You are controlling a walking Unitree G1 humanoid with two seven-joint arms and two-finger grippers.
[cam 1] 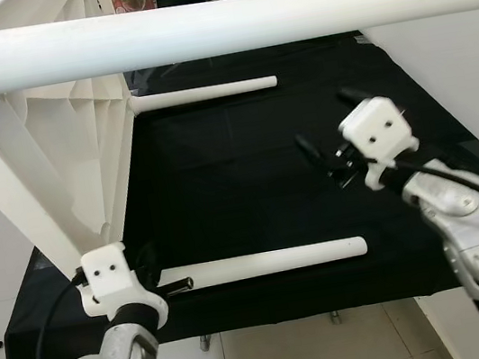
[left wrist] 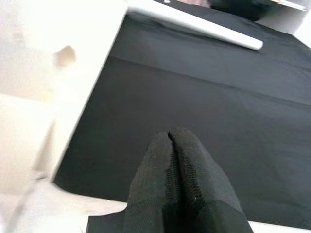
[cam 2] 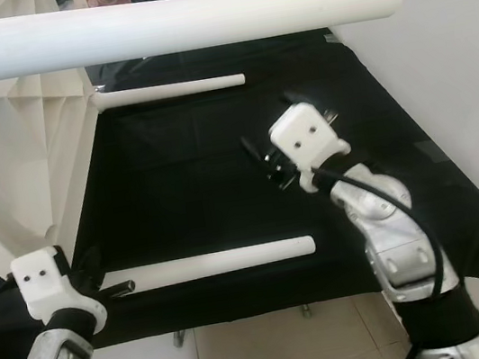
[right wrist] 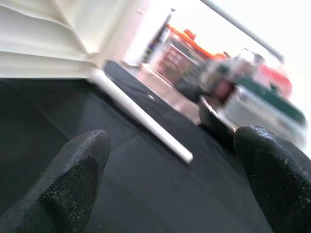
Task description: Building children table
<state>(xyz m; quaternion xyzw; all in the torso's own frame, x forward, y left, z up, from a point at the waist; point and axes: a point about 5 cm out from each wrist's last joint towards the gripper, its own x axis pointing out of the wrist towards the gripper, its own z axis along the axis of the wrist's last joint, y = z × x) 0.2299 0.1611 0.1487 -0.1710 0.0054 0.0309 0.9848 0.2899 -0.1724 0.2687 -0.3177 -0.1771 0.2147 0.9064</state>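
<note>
Jaws: left gripper (left wrist: 171, 145) together, right gripper (right wrist: 170, 160) apart; white table (cam 1: 56, 172) tipped sideways.

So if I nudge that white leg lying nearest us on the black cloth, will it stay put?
Probably yes. The leg is a smooth round tube joined to the table, so it will likely not roll. It looks like light, stiff plastic, so it should not bend. The black cloth may steady it a little. The left tool sits at its end, fingers together.
</note>
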